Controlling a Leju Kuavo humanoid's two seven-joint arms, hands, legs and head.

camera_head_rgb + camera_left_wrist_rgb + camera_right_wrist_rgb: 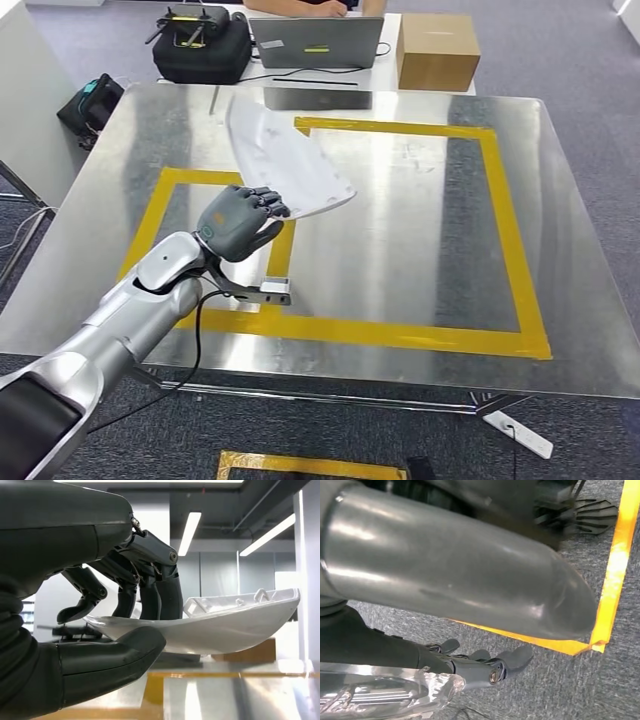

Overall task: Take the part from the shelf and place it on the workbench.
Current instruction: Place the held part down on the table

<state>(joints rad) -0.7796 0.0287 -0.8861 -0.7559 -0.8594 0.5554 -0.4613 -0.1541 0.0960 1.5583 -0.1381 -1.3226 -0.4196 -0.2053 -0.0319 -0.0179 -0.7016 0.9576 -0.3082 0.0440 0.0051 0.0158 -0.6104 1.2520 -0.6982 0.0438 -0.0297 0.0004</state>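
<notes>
part (287, 160) in left hand (238, 222) | above workbench (423, 210) | laptop (317, 42) behind

Head cam high, down on workbench (423, 230); wrist cams close — left shares it.

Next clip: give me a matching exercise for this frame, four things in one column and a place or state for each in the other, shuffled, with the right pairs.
Things:
1. white part
2. cardboard box
3. laptop
4. power strip

Places or states:
A. on the grey floor under the workbench edge
B. open, on the far table beside the black bag
C. held above the workbench by the left hand
D. closed, on the far table's right end

Pairs: 1-C, 2-D, 3-B, 4-A
</notes>
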